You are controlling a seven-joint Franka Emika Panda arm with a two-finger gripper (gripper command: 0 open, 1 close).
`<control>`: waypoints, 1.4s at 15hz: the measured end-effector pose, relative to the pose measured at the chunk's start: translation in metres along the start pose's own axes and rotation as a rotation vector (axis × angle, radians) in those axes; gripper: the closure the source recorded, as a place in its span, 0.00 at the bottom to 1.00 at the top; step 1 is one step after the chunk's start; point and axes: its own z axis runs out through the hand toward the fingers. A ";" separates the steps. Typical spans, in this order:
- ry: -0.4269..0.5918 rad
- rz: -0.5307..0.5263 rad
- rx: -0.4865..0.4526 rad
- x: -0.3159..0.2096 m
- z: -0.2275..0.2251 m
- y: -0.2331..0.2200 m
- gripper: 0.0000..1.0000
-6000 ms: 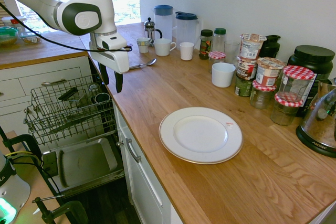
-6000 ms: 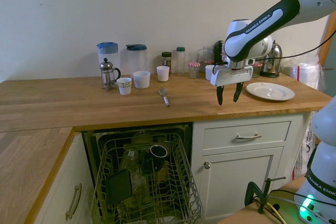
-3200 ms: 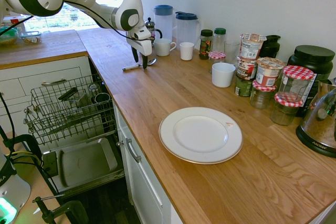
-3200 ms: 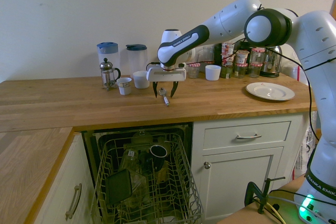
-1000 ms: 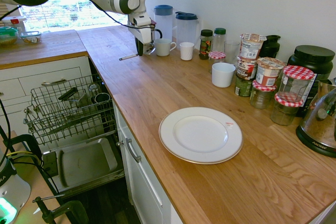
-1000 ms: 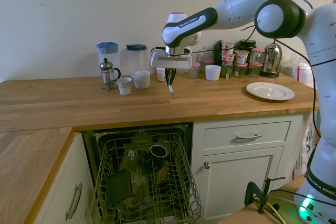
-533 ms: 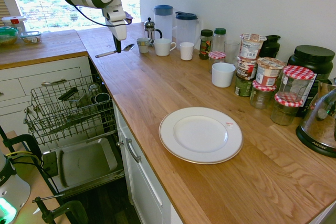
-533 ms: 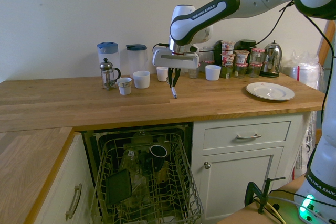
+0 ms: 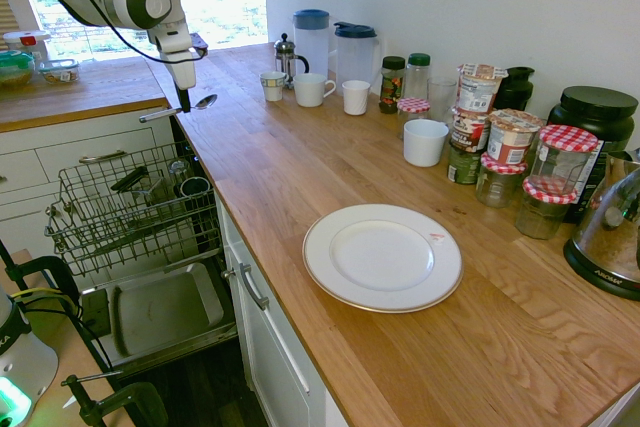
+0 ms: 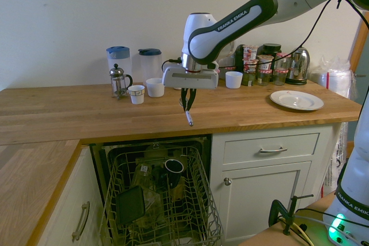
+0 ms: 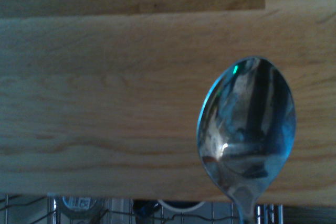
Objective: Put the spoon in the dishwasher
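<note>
My gripper (image 9: 185, 104) is shut on the spoon (image 9: 175, 110), a slim shiny silver one held about level in the air. In the second exterior view the gripper (image 10: 187, 105) hangs over the counter's front edge, and the spoon (image 10: 188, 117) points its handle out toward the dishwasher. The dishwasher stands open below, its grey wire rack (image 9: 130, 209) pulled out over the steel-lined door (image 9: 160, 312). The rack (image 10: 161, 200) lies just beyond the counter's front edge. In the wrist view the spoon's bowl (image 11: 247, 129) shows against the wooden counter, with rack wires below.
A dark cup (image 10: 173, 168) and other items sit in the rack. A white plate (image 9: 382, 257) lies on the counter. Mugs, two jugs and a French press (image 9: 287, 57) stand along the back, with jars (image 9: 510, 152) and a kettle (image 9: 610, 232) further right.
The arm has carried the spoon from near the mugs at the back of the counter out to the counter's front edge, above the open dishwasher. The grip was open at first, then shut on the spoon.
</note>
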 end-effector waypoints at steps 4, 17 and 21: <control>0.030 -0.008 0.015 -0.011 0.001 0.010 1.00; 0.032 -0.008 -0.020 -0.130 0.088 0.095 1.00; 0.010 0.000 -0.038 -0.138 0.139 0.114 1.00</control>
